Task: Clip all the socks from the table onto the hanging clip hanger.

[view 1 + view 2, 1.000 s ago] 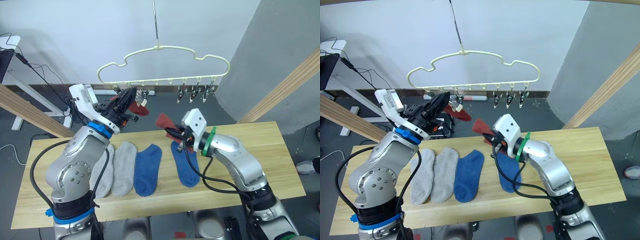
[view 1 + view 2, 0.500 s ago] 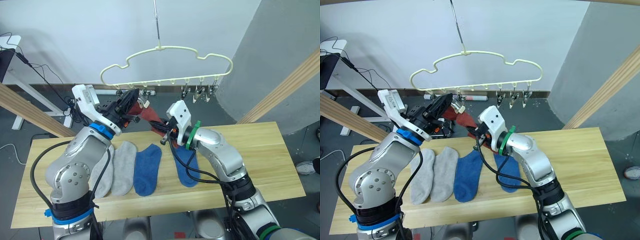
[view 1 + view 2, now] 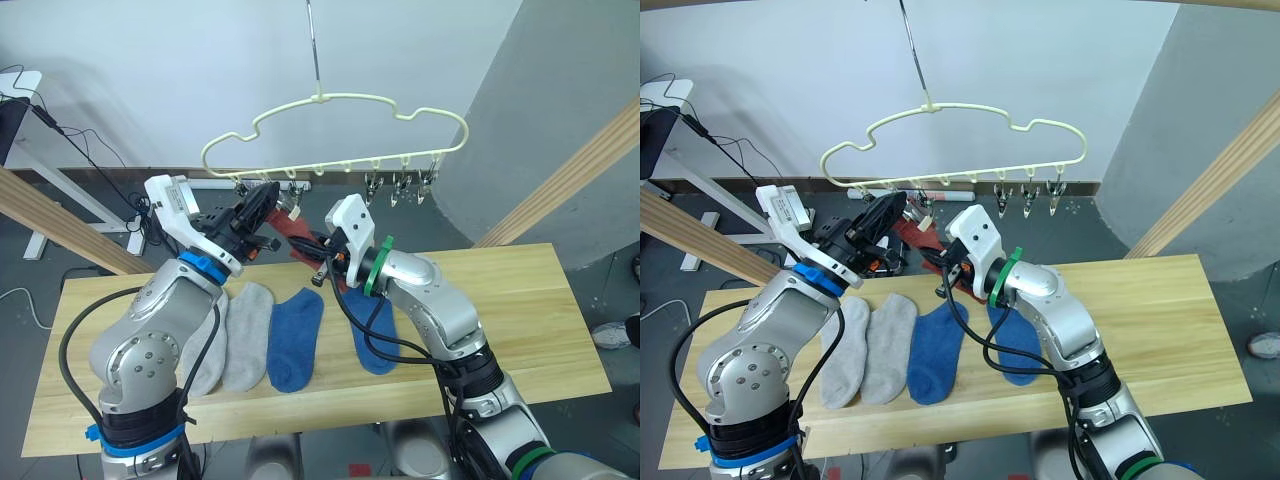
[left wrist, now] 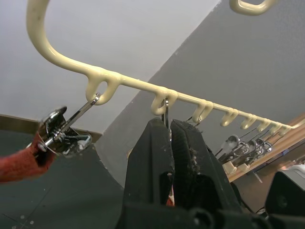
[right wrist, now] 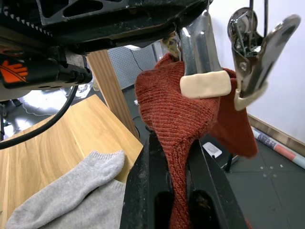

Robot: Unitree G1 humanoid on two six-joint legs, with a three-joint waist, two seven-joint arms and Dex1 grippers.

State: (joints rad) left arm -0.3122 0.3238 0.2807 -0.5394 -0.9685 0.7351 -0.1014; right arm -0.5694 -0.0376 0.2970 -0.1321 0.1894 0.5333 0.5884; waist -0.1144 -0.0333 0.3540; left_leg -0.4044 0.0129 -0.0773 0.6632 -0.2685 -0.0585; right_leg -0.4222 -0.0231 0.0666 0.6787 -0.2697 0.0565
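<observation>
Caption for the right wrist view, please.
Right gripper holds a rust-red sock up to a metal clip; grey socks lie on the table.

Clip hanger: pale-yellow coated wire, smooth, slightly glossy; its clips shiny bare metal with cream plastic pads. Rust-red sock: coarse ribbed knit, matt, fuzzy. Grey socks and blue socks: soft matt cloth. Table: light wood planks, visible grain, satin finish. Left gripper and right gripper fingers: matt black plastic, scuffed. Robot arm shells brushed silver metal.
</observation>
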